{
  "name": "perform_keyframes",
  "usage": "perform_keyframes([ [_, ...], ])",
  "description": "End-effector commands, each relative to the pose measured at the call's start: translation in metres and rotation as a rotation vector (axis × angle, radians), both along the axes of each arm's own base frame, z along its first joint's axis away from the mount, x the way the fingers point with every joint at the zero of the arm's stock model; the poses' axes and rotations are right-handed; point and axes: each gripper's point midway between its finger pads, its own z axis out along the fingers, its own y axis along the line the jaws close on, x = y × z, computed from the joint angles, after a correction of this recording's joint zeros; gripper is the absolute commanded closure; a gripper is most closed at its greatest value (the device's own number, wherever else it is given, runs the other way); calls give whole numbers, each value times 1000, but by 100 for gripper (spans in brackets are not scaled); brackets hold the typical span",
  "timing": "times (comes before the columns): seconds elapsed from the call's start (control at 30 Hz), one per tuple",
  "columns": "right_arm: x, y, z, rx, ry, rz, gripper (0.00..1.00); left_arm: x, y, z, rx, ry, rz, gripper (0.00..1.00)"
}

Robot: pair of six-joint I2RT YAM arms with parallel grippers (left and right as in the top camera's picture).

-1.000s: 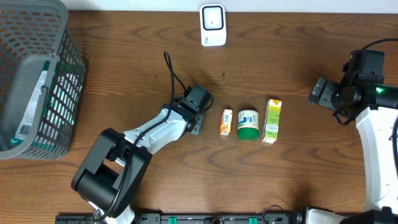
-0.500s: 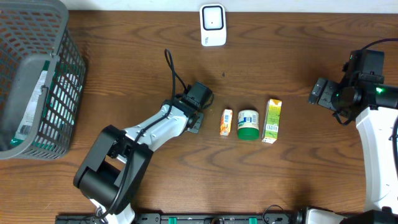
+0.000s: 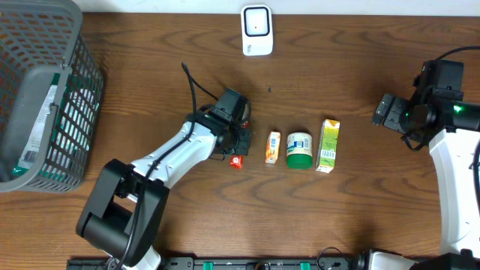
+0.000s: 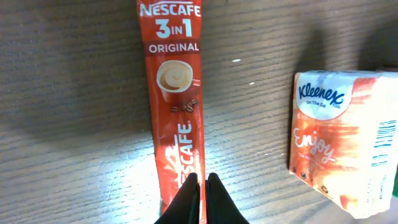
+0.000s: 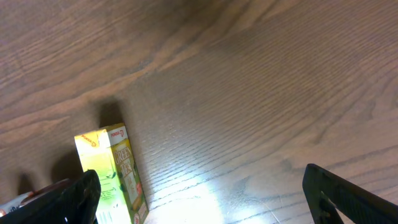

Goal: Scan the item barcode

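My left gripper is shut above one end of a red Nescafe 3-in-1 sachet, which stretches away from the fingertips over the wooden table. From overhead the left gripper sits just left of the row of items, and a red end of the sachet pokes out below it. The white barcode scanner stands at the table's back edge. My right gripper is open and holds nothing, hovering right of a green tea carton.
An orange Kleenex pack, a green-lidded jar and the green tea carton stand in a row right of the left gripper. A grey wire basket holding packaged goods fills the far left.
The left gripper has shut and drawn back up; the sachet's red end now shows below it. The right arm has not moved.
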Motion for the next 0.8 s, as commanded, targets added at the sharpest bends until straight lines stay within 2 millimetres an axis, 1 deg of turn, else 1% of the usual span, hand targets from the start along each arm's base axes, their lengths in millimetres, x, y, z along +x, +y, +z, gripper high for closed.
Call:
perform_keyframes([
  [0.0,-1,-3,3,-14,-4,-1,1,-1,-9,11,-48,7,-18,91],
  [0.03,-1,-3,3,-13,-4,-1,1,-4,-10,10,-43,14,-24,78],
  [0.07,-1,-3,3,-14,-4,-1,1,-7,-11,9,-40,18,-31,62],
  [0.1,-1,-3,3,-14,-4,-1,1,-10,-13,6,-29,19,-40,55],
  [0.17,-1,-3,3,-14,-4,-1,1,-10,-10,-1,28,1,-42,54],
  [0.27,-1,-3,3,-14,-4,-1,1,-6,5,-14,178,-59,-29,54],
  [0.43,-1,-3,3,-14,-4,-1,1,0,5,-23,239,-102,-42,54],
  [0.5,-1,-3,3,-14,-4,-1,1,0,9,-31,274,-102,-41,54],
  [0.63,-1,-3,3,-14,-4,-1,1,-5,13,-53,307,-53,-49,54],
  [0.67,-1,-3,3,-13,-4,-1,1,-7,14,-63,318,-36,-52,58],
  [0.7,-1,-3,3,-14,-4,-1,1,-8,15,-67,325,-27,-54,72],
  [0.77,-1,-3,3,-14,-4,-1,1,-9,16,-70,331,-19,-55,92],
])
